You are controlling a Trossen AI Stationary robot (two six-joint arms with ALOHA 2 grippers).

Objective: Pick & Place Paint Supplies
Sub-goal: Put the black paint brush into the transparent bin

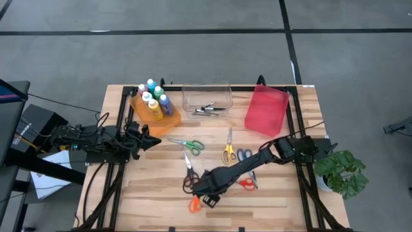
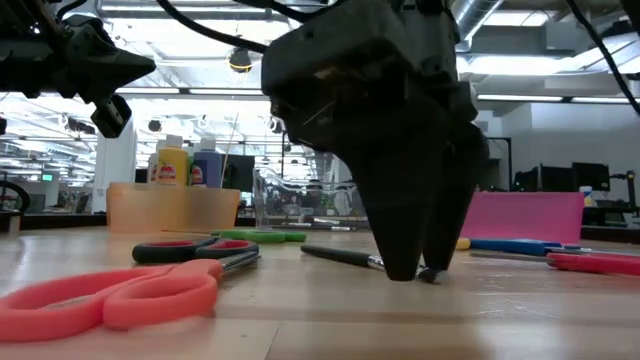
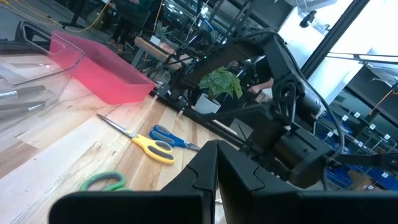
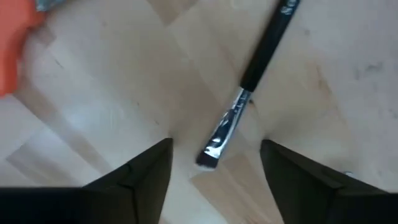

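Reaching low over the pale wooden desk [image 1: 277,200], the right tool [image 4: 214,163] stands with its fingers spread wide and holding nothing; a thin dark paintbrush with a silver ferrule [image 4: 249,93] lies flat on the boards, its bristle end between the two fingers; orange-handled scissors [image 1: 194,205] lie just beside that tool; the left tool [image 1: 153,141] hangs near the orange plastic bin [image 1: 168,120] of small paint bottles [image 1: 153,100], its fingers pressed together and empty; more brushes rest in the clear plastic bin [image 1: 206,98].
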